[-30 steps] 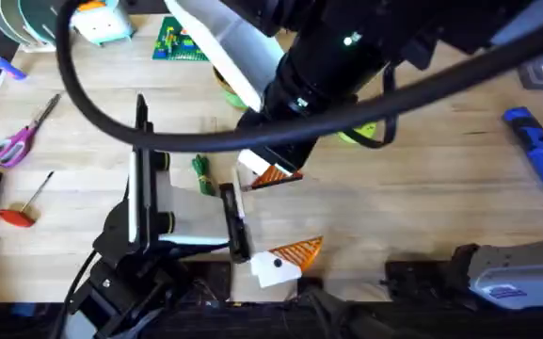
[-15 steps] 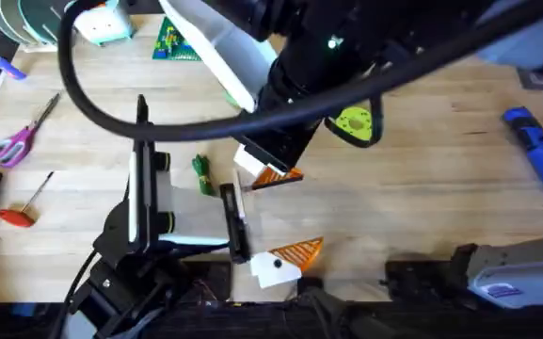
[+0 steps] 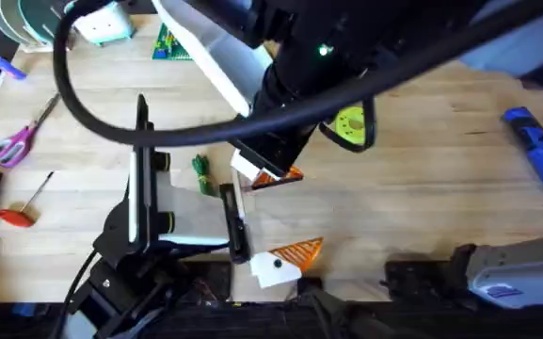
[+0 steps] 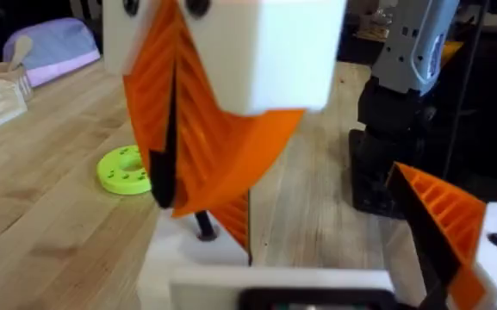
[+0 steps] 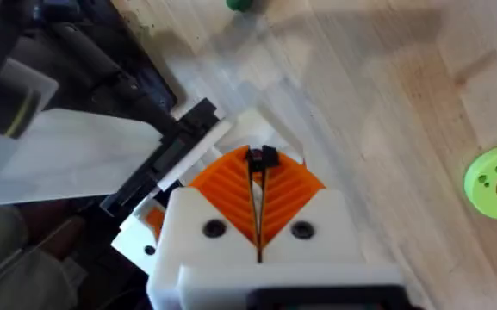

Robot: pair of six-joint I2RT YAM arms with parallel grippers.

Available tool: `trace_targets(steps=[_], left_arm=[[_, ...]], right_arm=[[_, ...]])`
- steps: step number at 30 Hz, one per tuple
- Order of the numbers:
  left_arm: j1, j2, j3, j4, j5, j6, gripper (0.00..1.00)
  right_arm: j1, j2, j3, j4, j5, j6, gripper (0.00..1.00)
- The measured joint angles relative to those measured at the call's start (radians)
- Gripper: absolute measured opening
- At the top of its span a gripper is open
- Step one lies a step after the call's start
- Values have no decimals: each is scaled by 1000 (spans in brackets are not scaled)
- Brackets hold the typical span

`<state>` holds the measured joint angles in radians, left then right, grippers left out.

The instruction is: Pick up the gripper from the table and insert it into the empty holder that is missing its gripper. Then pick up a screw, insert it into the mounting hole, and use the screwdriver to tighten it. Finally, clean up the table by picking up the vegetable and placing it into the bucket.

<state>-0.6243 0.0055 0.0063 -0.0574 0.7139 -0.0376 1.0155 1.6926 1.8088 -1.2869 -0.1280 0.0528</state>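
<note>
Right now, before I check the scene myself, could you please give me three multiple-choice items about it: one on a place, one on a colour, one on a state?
1. In the overhead view, where does the blue screwdriver lie?
A. At the right side of the table
B. Beside the scissors on the left
C. Inside a bucket

2. What colour is the round disc?
A. Red
B. Lime green
C. Blue

3. How do the orange pads of the right hand stand?
A. Spread wide apart
B. Clamped around the scissors
C. Pressed together

Answers:
1. A, it lies on the wood near the right edge, far from both hands.
2. B, it shows lime green with small holes.
3. C, the right wrist view shows just a thin line between them.
</note>
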Motion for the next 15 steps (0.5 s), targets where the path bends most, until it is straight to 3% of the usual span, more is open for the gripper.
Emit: trace_targets(steps=[15], left_arm=[[-1,0,0,-2,6,-13,993]], right_arm=[[10,41,3,-22,4,0,7]])
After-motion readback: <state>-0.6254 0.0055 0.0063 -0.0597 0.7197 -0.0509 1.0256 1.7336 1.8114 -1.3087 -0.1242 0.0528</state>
